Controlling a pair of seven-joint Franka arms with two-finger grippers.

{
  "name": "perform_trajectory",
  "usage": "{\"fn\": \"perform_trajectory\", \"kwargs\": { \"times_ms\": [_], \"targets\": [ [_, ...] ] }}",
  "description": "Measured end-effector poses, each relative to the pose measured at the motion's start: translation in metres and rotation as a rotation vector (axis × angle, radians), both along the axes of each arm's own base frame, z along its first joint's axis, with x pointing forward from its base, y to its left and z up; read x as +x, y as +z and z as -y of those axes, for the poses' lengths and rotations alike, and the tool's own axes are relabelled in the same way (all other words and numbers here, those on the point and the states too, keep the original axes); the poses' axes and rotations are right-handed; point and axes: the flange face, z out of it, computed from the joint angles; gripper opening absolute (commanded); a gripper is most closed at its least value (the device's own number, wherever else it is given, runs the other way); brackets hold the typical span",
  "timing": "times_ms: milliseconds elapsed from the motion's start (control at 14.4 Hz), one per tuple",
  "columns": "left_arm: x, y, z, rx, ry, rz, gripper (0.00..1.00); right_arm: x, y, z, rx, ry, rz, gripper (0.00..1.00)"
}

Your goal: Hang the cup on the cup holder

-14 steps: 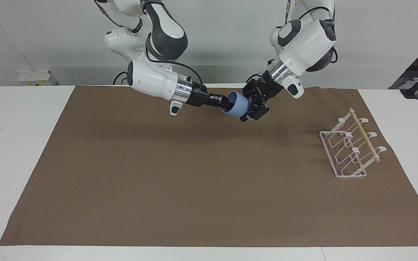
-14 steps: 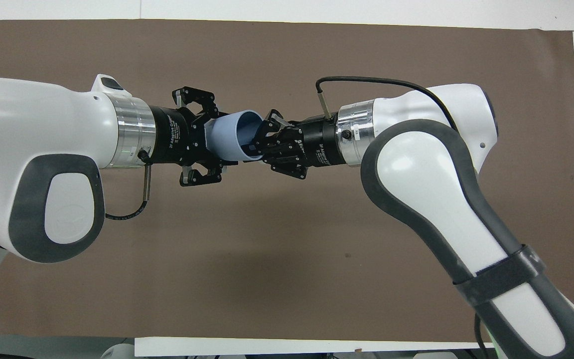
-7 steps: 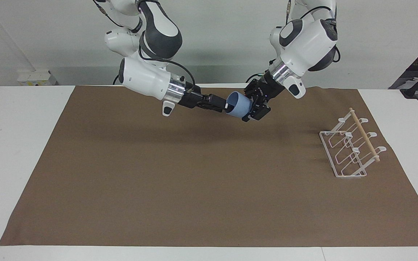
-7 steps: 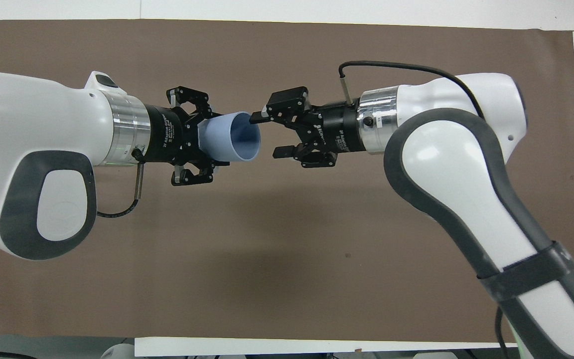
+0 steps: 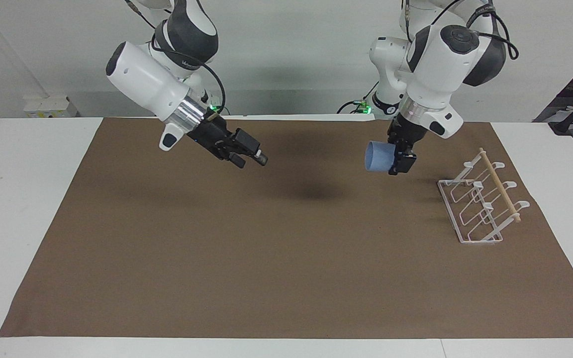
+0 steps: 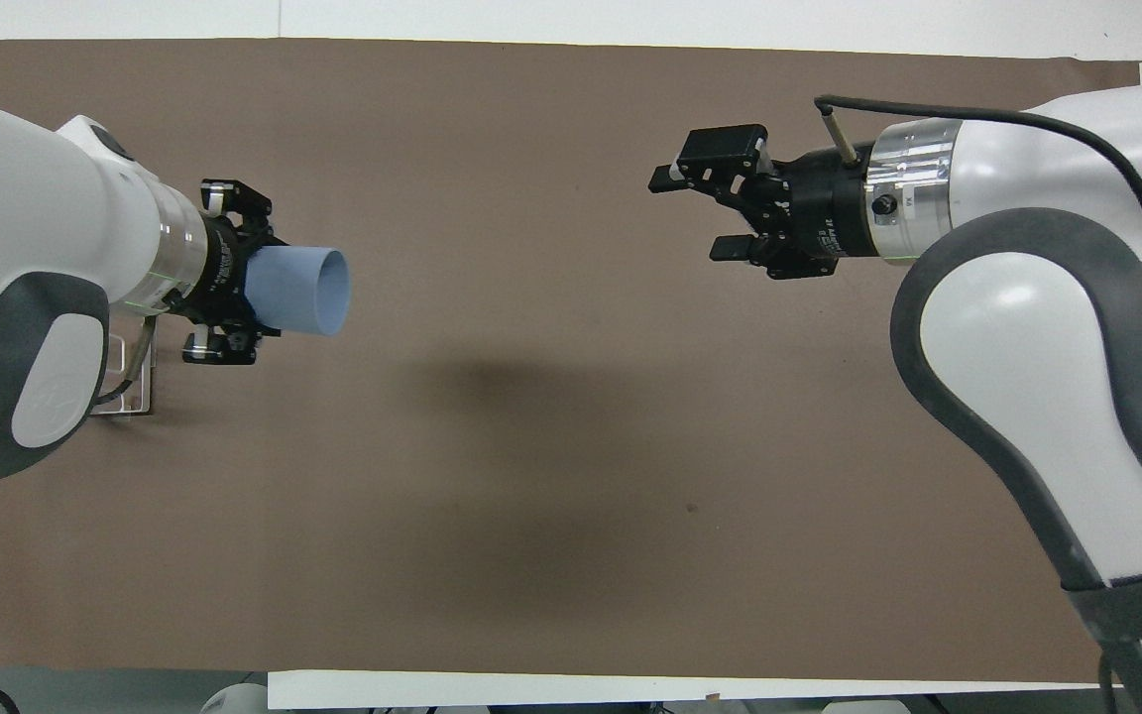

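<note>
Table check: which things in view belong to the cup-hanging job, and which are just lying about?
Job:
- cup, held in the left gripper, up over the mat
- cup holder, at the left arm's end
- right gripper, open, empty, over the mat

Lying about:
- brown mat
- small white box by the wall

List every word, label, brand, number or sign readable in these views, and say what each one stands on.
Right arm's dark elbow joint: white lettering, too small to read.
Right gripper, black wrist body: small white print, too blurred to read.
Left gripper, black wrist body: faint white print, unreadable.
Cup: no text.
Cup holder: no text.
Brown mat: no text.
</note>
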Motion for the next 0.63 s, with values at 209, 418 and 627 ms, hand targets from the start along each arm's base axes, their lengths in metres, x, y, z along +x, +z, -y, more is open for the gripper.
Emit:
{"fn": "perform_trajectory", "kwargs": {
  "times_ms": [209, 418, 627],
  "targets": [
    [0.017, 0.004, -0.049, 0.220, 0.004, 0.078, 0.30, 0.008, 0.001, 0.037, -0.234, 0.085, 0.090, 1.00],
    [0.029, 0.011, -0.086, 0.450, -0.015, 0.145, 0.30, 0.008, 0.014, 0.075, -0.437, 0.155, 0.066, 1.00],
    [0.045, 0.004, -0.106, 0.683, -0.053, 0.196, 0.31, -0.004, 0.050, 0.114, -0.581, 0.211, -0.051, 1.00]
  ]
}}
